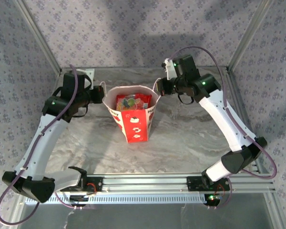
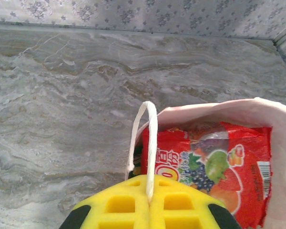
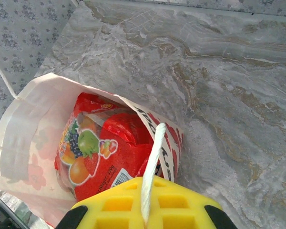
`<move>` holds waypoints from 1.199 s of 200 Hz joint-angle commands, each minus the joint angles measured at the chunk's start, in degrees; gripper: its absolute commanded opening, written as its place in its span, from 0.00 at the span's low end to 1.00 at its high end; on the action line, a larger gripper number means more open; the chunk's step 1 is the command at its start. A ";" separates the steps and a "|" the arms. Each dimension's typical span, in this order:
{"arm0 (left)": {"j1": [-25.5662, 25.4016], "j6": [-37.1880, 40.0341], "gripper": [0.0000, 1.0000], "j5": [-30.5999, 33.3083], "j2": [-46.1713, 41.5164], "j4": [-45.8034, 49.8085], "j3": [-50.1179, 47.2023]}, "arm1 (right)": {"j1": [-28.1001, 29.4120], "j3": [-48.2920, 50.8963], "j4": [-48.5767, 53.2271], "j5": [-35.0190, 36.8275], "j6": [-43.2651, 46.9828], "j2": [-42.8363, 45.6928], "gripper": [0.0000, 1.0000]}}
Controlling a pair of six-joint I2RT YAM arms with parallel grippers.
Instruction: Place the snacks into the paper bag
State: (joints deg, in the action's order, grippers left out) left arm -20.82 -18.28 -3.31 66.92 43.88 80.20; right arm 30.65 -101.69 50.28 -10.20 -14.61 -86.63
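Pinches left cord handle (image 2: 151,143) in left fingers (image 2: 119,206), right cord handle (image 3: 153,152) in right fingers (image 3: 115,205). Keeps paper bag (image 1: 133,126) upright on worktop (image 1: 190,138), red fruit-print snack packet (image 1: 132,102) inside. Leaves bare marble all round, patterned walls (image 1: 133,33) behind.

There is one paper bag (image 1: 133,128) on one marble table (image 1: 181,138). The bag has two white cord handles, the left handle (image 2: 151,138) and the right handle (image 3: 153,152). On top inside it I count one red fruit-print snack packet (image 2: 214,167); how many lie beneath I cannot tell. There are two arms, the left arm (image 1: 38,143) and the right arm (image 1: 226,119), and two grippers, the left gripper (image 2: 150,202) and the right gripper (image 3: 145,210).
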 commanded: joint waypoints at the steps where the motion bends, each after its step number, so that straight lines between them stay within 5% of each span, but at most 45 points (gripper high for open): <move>1: -0.69 -0.58 0.06 1.20 -2.05 -2.49 -0.74 | -1.16 1.59 -2.91 1.17 -1.26 2.77 0.00; 60: -0.89 -0.06 0.26 0.05 -2.61 -1.70 -0.14 | -1.39 6.76 -3.00 0.09 -3.61 6.72 0.44; 79: -0.89 -0.26 0.40 0.75 -2.84 -1.49 0.25 | -1.50 6.77 -2.65 0.63 -3.31 8.18 0.48; 146: -0.87 -2.10 0.58 3.72 -5.87 0.67 0.05 | -2.17 8.64 -0.93 4.87 -0.28 15.07 0.66; 197: -0.55 -4.25 0.60 10.74 -10.45 2.12 -1.15 | -3.97 14.22 -6.04 14.46 3.41 22.34 0.74; 240: 3.57 -6.72 0.57 24.41 -16.29 4.30 -2.42 | -6.78 22.93 -11.14 23.64 3.32 26.37 0.75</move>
State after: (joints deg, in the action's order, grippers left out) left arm -19.81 -22.61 11.60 54.46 46.63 78.98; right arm 25.69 -83.37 43.13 5.98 -11.97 -62.06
